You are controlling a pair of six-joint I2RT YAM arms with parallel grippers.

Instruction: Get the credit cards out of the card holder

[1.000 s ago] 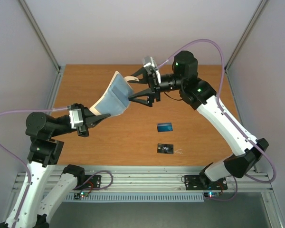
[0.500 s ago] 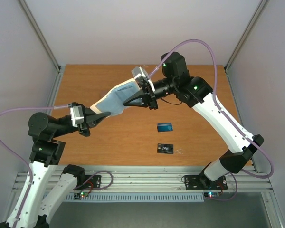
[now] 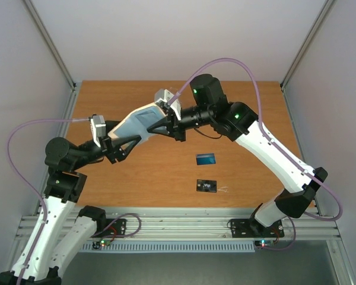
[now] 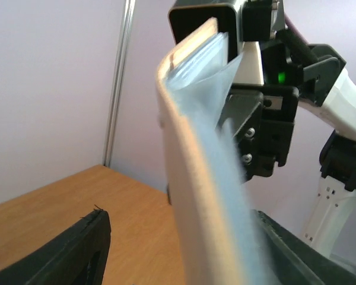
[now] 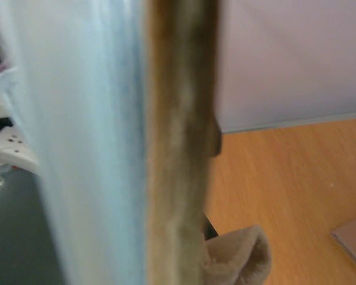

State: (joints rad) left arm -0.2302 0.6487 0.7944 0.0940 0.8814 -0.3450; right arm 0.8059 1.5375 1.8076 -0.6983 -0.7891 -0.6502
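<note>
The card holder (image 3: pixel 139 120), pale grey-blue with a beige rim, hangs in the air over the table's left half, stretched between my two grippers. My right gripper (image 3: pixel 158 124) is shut on its far end; in the right wrist view the card holder (image 5: pixel 77 148) fills the left half. My left gripper (image 3: pixel 129 142) stands open around the near end, and in the left wrist view its left finger (image 4: pixel 77 249) is clear of the card holder (image 4: pixel 196 178). Two credit cards lie on the table: a blue one (image 3: pixel 206 158) and a black one (image 3: pixel 206 186).
The wooden table (image 3: pixel 273 101) is walled by a grey frame on three sides. A beige flap (image 5: pixel 240 255) of the holder curls below the right jaws. The corner of a flat mauve thing (image 5: pixel 353 237) lies on the table in the right wrist view.
My right gripper closed on the holder's far end. The holder stayed spread out flat. My left gripper's jaws opened.
</note>
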